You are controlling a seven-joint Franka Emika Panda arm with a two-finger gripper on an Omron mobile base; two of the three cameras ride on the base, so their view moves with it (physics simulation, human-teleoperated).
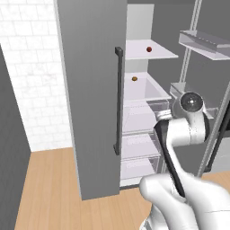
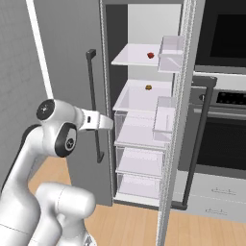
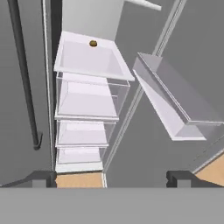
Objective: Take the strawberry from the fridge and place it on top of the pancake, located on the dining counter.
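The fridge is a tall grey cabinet with its left door shut and its right door swung open. Its white shelves show inside. The strawberry, tiny and dark red, lies on the upper shelf. My gripper is open, its dark fingertips wide apart with nothing between them. It faces the fridge interior from outside, higher than the clear drawers and well below the strawberry. The pancake and the dining counter are out of view.
A small yellow-orange item sits on the shelf below the strawberry. Clear bins hang on the open door at my right. The shut door's dark bar handle is at my left. A black wall oven stands beyond.
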